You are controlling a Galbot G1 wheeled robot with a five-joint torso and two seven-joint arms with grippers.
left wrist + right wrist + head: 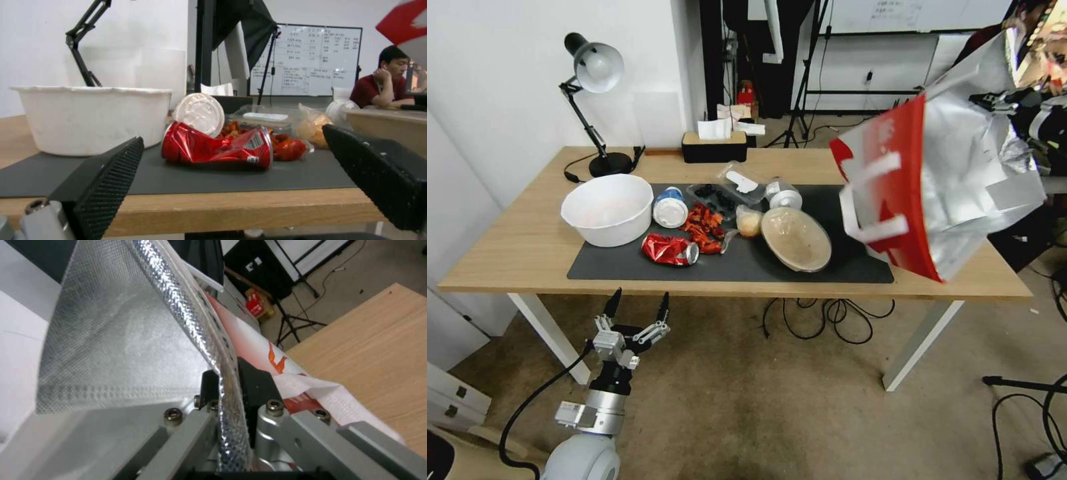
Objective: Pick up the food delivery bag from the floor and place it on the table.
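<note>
Your right gripper (231,386), clamped on the food delivery bag's (954,180) foil rim, suspends it over the table's (514,247) bare end, while your left gripper (637,308) idles with its claw spread below the front edge.

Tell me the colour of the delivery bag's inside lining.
Silver foil with a fine embossed grid; the food delivery bag shows it best in the right wrist view.

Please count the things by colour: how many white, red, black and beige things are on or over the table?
White: 2, bowl, lidded cup
Red: 2, crushed can, food delivery bag held by right gripper
Black: 2, lamp, tissue box
Beige: 1, bowl
Total: 7
</note>
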